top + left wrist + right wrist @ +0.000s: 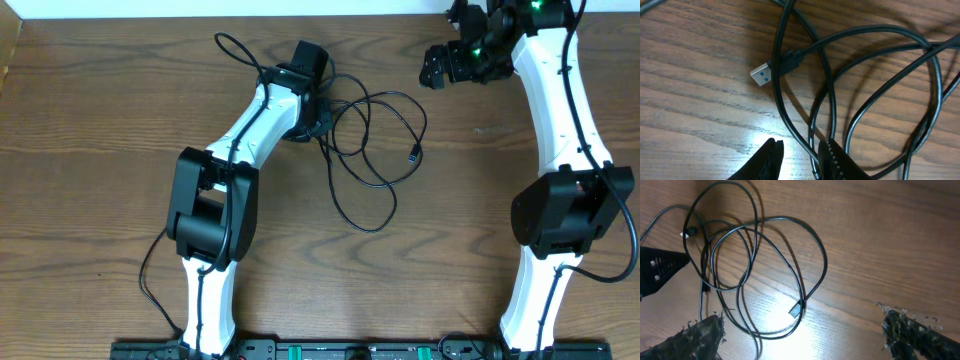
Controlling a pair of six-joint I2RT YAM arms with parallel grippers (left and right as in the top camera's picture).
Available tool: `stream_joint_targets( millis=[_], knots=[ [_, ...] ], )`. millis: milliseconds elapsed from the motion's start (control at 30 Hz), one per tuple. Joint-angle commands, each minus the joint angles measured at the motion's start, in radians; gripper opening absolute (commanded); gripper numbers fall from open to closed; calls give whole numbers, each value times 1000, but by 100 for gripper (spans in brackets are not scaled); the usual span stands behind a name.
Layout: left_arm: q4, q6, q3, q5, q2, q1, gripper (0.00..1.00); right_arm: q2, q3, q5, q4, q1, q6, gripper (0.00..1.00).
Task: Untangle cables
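Centring 1 black cable (875, 27) strand in your narrow, not-yet-pinching left end effector (801, 145), close near the USB plug (772, 70); right end effector (800, 316) stands wide.

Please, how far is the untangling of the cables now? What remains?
Done: nothing yet; the black cable lies in crossing loops. In hand: the left gripper straddles one strand near the USB plug, jaws not clamped. Left: pulling the loops apart; the right gripper hangs open, away. No white cable shows.

A black cable (788, 62) on brown wood-grain table (690, 125).
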Motion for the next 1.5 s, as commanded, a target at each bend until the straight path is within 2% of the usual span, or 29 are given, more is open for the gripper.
stream_joint_targets(
  millis=[0, 333, 500, 567, 867, 1033, 1300, 1467],
  knots=[
    [5, -12, -5, -13, 31, -3, 28, 9, -7, 1, -12, 7, 4, 99],
    [6, -13, -5, -25, 73, -3, 27, 9, -7, 1, -28, 7, 4, 99],
    [13, -12, -5, -28, 73, -3, 19, 9, -7, 1, -32, 7, 3, 99],
    [13, -12, -5, -28, 73, -3, 8, 9, -7, 2, -35, 7, 3, 99],
    [20, 22, -3, -47, 42, -3, 7, 9, -7, 1, -39, 7, 4, 99],
    [20, 61, -2, -47, -101, -3, 7, 9, -7, 1, -40, 7, 4, 99],
    [42, 64, -2, -46, -491, -3, 7, 9, -7, 1, -23, 7, 3, 99],
    [126, 64, -2, -47, -737, -3, 7, 9, -7, 0, -8, 7, 3, 99]
  ],
)
